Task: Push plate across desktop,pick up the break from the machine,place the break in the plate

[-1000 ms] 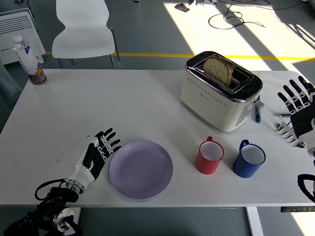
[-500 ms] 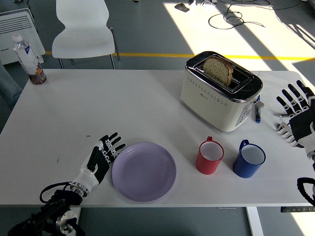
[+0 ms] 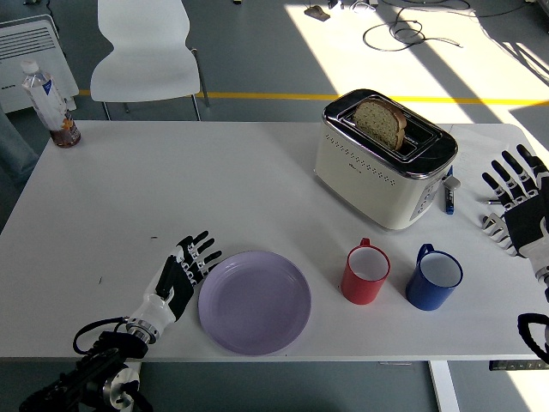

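A lilac plate (image 3: 255, 302) lies near the table's front edge, left of centre. My left hand (image 3: 184, 270) rests flat against the plate's left rim, fingers spread and holding nothing. A cream toaster (image 3: 385, 159) stands at the back right with a slice of brown bread (image 3: 380, 122) sticking up from its slot. My right hand (image 3: 515, 202) hovers open at the right edge, well to the right of the toaster, fingers spread.
A red mug (image 3: 366, 274) and a blue mug (image 3: 434, 278) stand in front of the toaster, right of the plate. A small blue item (image 3: 449, 193) lies beside the toaster. A bottle (image 3: 51, 104) stands at the far left corner. A white chair (image 3: 147, 53) is behind the table.
My left hand has slid to the right, pushing the plate a short way toward the red mug. My right hand has drifted slightly down.
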{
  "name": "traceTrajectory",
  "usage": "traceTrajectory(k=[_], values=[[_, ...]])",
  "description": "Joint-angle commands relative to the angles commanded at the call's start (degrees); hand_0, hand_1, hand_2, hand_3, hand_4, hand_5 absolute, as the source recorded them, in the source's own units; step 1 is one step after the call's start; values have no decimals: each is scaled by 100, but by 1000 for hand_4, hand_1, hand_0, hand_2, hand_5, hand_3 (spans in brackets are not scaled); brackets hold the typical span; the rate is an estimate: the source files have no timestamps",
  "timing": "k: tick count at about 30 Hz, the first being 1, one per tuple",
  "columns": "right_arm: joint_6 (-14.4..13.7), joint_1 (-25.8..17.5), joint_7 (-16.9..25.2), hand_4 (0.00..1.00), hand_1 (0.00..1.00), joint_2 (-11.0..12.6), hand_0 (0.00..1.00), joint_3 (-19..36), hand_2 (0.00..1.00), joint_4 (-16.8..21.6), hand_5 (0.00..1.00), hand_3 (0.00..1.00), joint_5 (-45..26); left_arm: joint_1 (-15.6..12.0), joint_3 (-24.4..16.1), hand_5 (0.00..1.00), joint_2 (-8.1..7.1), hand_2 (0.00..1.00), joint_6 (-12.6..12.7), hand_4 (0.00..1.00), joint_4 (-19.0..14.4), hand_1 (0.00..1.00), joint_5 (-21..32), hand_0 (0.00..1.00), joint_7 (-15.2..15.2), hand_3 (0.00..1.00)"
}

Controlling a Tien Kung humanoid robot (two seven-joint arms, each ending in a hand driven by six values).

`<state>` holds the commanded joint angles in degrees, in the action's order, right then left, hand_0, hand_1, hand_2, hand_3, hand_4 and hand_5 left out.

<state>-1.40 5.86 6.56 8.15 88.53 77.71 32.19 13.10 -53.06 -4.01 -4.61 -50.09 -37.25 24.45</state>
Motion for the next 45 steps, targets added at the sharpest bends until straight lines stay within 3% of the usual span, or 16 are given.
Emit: traceTrajectory(k=[2,11,16,22,27,29,30,35,36,39,45], values=[[0,3,-1,523,742,1,772,-1,747,0,542,754,1,-26,-82,998,19,955,55,532,-37,844,-66,765,38,943],[-25,72,-25,524,743,96,772,-22,746,4,536,754,65,-181,-1284,998,134,953,380,534,-491,846,-720,773,124,939],[-171,382,-40,524,741,423,768,-182,746,43,533,754,392,-282,-2106,998,153,950,395,533,-995,847,-944,779,-80,936],[-251,730,-56,521,741,723,766,-385,745,16,524,753,474,-426,-2756,998,110,941,255,532,-1496,846,-700,781,-490,933],[-662,1313,-67,525,744,1225,766,-900,750,-213,506,753,1349,-628,-3256,998,70,931,134,533,-1964,845,-517,783,-800,917],[-781,1633,-157,525,744,1427,766,-1159,750,-366,506,753,1795,-699,-3401,998,58,931,70,533,-2079,845,-405,783,-915,917],[-811,1822,-254,675,799,1533,823,-1311,816,-472,390,819,2051,-740,-3485,998,56,927,36,533,-2140,847,-346,789,-967,912],[-796,2889,-636,675,799,1744,823,-2107,816,-1121,390,819,3242,-834,-3757,998,91,927,-21,533,-2240,847,-133,789,-1038,912],[-774,3129,-692,739,831,1719,855,-2302,885,-1322,334,872,3503,-842,-3816,998,106,923,-37,532,-2239,847,-45,791,-1053,907],[-680,3690,-793,739,831,1622,855,-2681,885,-1743,334,872,4211,-851,-3906,998,138,923,-43,532,-2222,847,54,791,-1060,907],[-413,4672,-988,767,844,1185,867,-3495,910,-2783,325,890,5291,-888,-4014,998,185,922,-17,531,-2164,846,59,795,-1079,902]])
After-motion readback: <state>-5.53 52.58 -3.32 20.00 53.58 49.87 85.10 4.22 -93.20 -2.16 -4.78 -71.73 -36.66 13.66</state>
